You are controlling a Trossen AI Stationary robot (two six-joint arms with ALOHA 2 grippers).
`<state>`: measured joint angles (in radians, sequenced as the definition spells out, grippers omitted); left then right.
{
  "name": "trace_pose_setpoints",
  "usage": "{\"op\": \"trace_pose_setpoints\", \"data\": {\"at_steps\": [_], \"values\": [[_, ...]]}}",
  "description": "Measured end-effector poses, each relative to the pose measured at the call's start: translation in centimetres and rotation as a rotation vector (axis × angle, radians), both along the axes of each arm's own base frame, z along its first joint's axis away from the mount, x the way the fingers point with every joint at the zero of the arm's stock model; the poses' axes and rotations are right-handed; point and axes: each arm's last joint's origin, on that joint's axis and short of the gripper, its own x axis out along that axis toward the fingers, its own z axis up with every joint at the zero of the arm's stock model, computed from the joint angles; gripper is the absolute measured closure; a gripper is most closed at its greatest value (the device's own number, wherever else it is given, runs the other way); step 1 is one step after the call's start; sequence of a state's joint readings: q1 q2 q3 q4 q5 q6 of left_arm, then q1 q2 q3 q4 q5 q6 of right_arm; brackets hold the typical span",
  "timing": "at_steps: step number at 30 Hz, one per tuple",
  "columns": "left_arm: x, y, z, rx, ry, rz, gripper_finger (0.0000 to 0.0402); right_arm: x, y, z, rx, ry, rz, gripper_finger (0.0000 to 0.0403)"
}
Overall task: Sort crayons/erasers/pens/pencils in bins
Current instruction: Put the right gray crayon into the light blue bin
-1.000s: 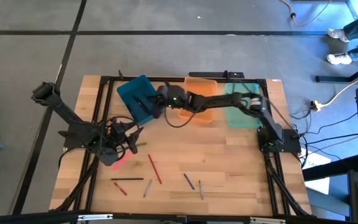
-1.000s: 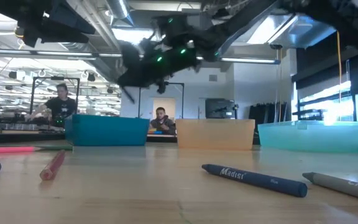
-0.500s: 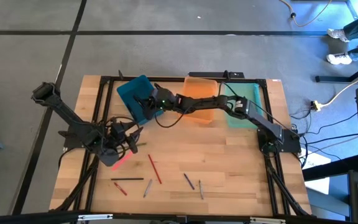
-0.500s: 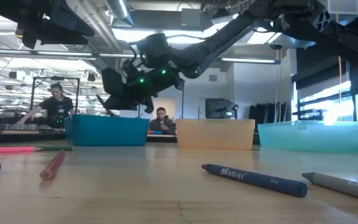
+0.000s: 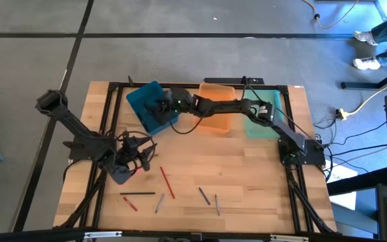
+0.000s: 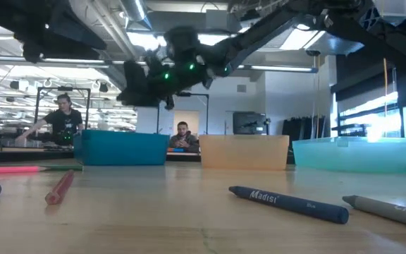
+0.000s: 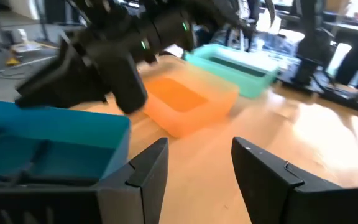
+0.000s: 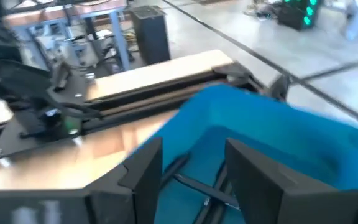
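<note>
Right gripper (image 5: 158, 106): hung over the teal bin (image 5: 146, 97) at the table's back edge; jaws stood apart with nothing between them.
Teal bin contents: dark sticks (image 8: 194, 183) lay on its floor, directly under the open fingers (image 8: 143, 168).
Left gripper (image 5: 134, 156): raised near the table's left edge, fingers (image 7: 146, 171) spread wide, holding nothing.
Other bins: orange bin (image 5: 219, 94) beside the teal one, mint bin (image 5: 264, 128) beyond it toward the right edge.
Loose sticks: red stick (image 5: 168, 183), dark stick (image 5: 138, 194) and blue crayon (image 6: 287, 204) lay toward the front edge.
Key relation: the red stick lay just front-right of the left gripper, long axis running roughly back to front; the left arm was much nearer it.
</note>
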<state>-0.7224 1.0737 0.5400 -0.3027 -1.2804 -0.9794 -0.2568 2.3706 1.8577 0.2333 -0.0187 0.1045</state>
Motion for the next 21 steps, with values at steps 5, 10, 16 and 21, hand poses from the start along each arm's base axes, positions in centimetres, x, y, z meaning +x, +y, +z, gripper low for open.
{"op": "trace_pose_setpoints", "data": {"at_steps": [5, 10, 16, 21], "values": [[-0.6, -0.8, 0.0, 0.004, -0.014, -0.042, 0.0232, -0.9, 0.3, 1.0, -0.080, 0.132, 0.067, 0.0224], [-0.6, -1.2, -0.2, 0.032, -0.036, -0.023, 0.0232, -1.0, 0.8, 0.7, -0.043, 0.158, 0.205, 0.0236], [-0.1, -1.9, -1.3, 0.000, -0.033, -0.027, 0.0232, -1.1, 1.8, 1.2, -0.056, 0.162, 0.312, 0.0261], [-0.1, -2.6, -2.1, -0.024, -0.028, -0.049, 0.0232, -3.4, 2.6, 3.1, -0.090, 0.192, 0.338, 0.0276]]}}
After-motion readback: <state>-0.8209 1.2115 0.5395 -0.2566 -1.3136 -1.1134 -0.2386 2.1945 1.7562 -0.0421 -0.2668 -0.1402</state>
